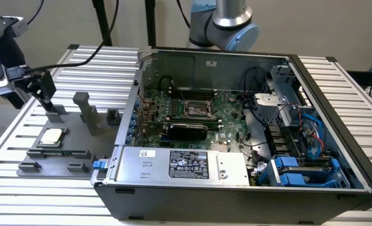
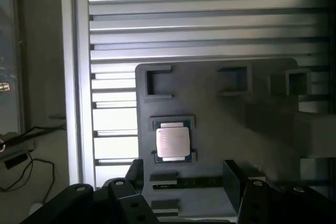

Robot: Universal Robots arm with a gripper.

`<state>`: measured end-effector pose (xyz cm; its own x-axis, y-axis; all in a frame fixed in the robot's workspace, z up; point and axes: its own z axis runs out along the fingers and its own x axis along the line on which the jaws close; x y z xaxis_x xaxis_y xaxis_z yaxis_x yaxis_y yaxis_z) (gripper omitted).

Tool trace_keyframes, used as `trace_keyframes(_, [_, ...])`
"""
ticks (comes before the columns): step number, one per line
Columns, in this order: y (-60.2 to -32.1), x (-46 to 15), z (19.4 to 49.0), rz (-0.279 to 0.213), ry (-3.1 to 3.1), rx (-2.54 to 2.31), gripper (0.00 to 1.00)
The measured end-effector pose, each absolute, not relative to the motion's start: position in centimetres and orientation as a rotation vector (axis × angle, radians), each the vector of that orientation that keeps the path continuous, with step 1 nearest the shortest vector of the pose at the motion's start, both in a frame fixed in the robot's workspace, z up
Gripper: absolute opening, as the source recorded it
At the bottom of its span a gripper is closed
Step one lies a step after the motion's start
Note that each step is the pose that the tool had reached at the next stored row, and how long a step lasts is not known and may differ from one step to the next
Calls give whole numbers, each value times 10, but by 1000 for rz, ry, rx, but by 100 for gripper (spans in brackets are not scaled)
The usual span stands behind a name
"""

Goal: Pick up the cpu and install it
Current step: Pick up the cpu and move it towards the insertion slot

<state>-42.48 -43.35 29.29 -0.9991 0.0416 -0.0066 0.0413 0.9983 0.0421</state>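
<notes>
Cpu (image 1: pixel 51 136) untouched in gray holder (image 2: pixel 220 129), exterior view's left. Claw (image 2: pixel 184 167) hovers above it, jaws wide, empty. Motherboard socket (image 1: pixel 197 108) bare. Pickup, install both undone.

We note even, diffuse light in the exterior view. Under the gripper (image 2: pixel 182 182) the grey tray (image 2: pixel 210 129) lies in dim shadow; the table slats (image 2: pixel 210 19) beyond it glare brightly.

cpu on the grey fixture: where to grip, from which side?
Its two opposite thin edges, straight down from above. The cpu lies flat, lid up, on the grey fixture between raised tabs; likely take the two edges the tabs leave free.
</notes>
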Motion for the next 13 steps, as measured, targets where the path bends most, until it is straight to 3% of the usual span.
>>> trace_keyframes(13, [-444,-425,269,66,3133,46,71])
